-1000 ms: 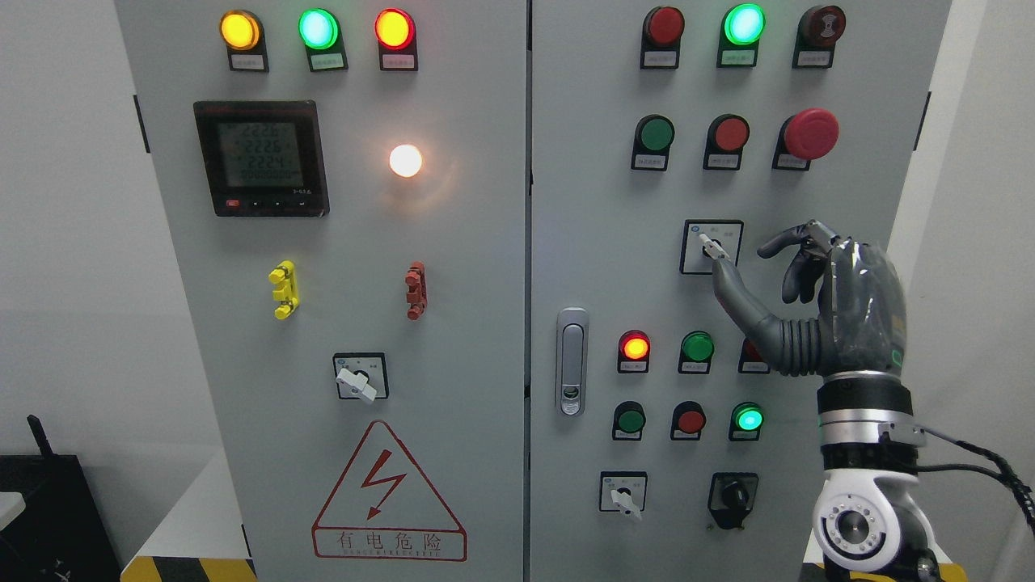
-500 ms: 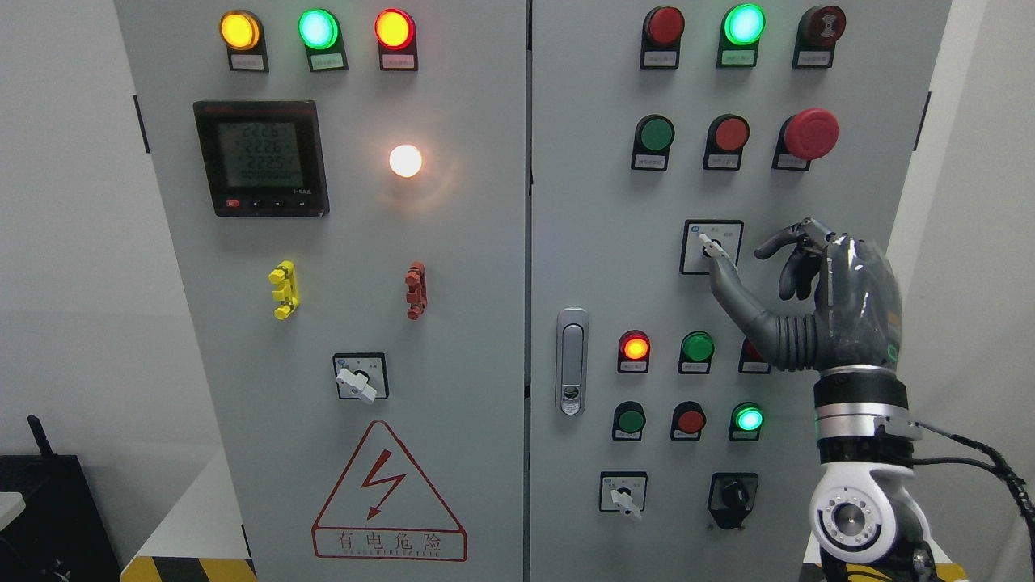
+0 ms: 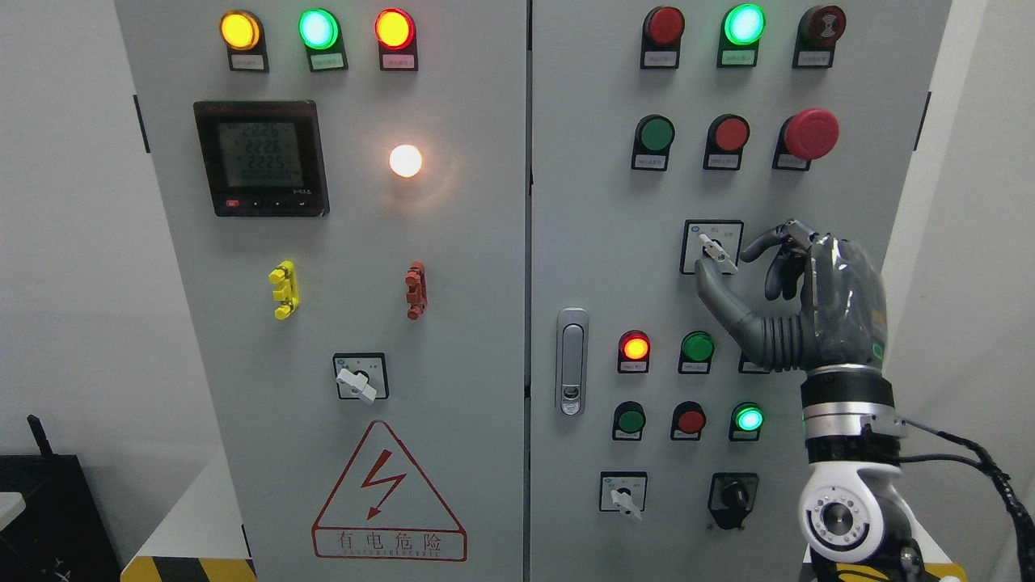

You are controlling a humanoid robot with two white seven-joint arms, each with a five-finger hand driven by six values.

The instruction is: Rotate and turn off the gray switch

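Fingers (image 3: 778, 241) on the right hand (image 3: 796, 295) curl in from the upper right while the thumb reaches up from below, and the two sides bracket the gray switch (image 3: 715, 248) without quite pinching it; from where I stand the thumb tip sits just under the lever's lower right end and the index tip hangs just beside it, so I would call the hand half-curled and holding nothing. That switch sits on its small square plate (image 3: 689, 259) in the middle of the right cabinet door (image 3: 582, 242), below the row with the red mushroom button (image 3: 811, 133), its pale lever pointing up and to the left. To do this well, I think the thumb and index need to come together on the lever itself, one on each flat side, before any twisting starts; pushing with the thumb alone would likely slip off the narrow tip. Once pinched, the turn ought to come from the wrist (image 3: 849, 404), about the knob's centre, with the hand kept off the panel face. Nearby buttons look far enough away, though the lit green lamp (image 3: 635, 347) lies close under the forearm side of the thumb. No left arm shows anywhere.
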